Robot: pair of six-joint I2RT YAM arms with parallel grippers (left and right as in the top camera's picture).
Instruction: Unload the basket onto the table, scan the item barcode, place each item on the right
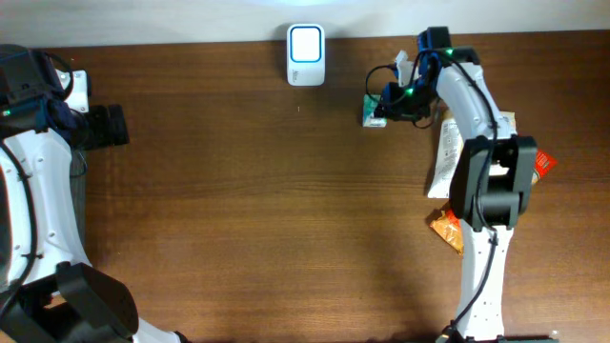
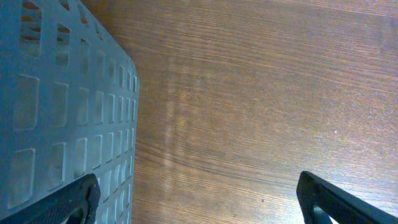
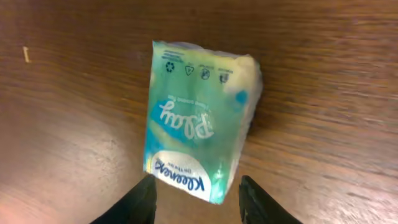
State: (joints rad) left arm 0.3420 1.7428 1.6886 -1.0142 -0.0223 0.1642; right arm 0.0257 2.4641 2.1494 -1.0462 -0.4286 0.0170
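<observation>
Orange snack pouch (image 1: 446, 231) is the closest thing to you. It lies on the right side of the wooden table (image 1: 238, 210), half tucked under the right arm. A bit farther up that same side you've got a long white packet (image 1: 444, 157) and a red-orange pack (image 1: 544, 164) poking out from behind the arm.

Over on the left edge, your left gripper (image 2: 198, 186) is spread as wide as it goes with nothing in it, just bare wood between the jaws. In the left wrist view, the slotted wall of a grey-blue plastic crate (image 2: 62, 106) sits right beside one finger. It's well apart from everything else.

Farther back on the right half, the thing you care about is the green-and-white Kleenex tissue pack (image 3: 199, 124). It lies flat on the wood with the printed side up, slightly skewed. Your right gripper (image 3: 198, 180) is partway open with one jaw on each side of the pack's near end. There's a sliver of table showing next to the right jaw, so it isn't clamping anything. Whether the left jaw brushes the wrapper, I honestly can't tell. No barcode shows on the face that's up.

Farthest out, the white scanner (image 1: 306, 54) stands at the middle of the far edge with its window lit pale blue. From overhead the pack is near it, off to its right and a little closer to you, not touching.
</observation>
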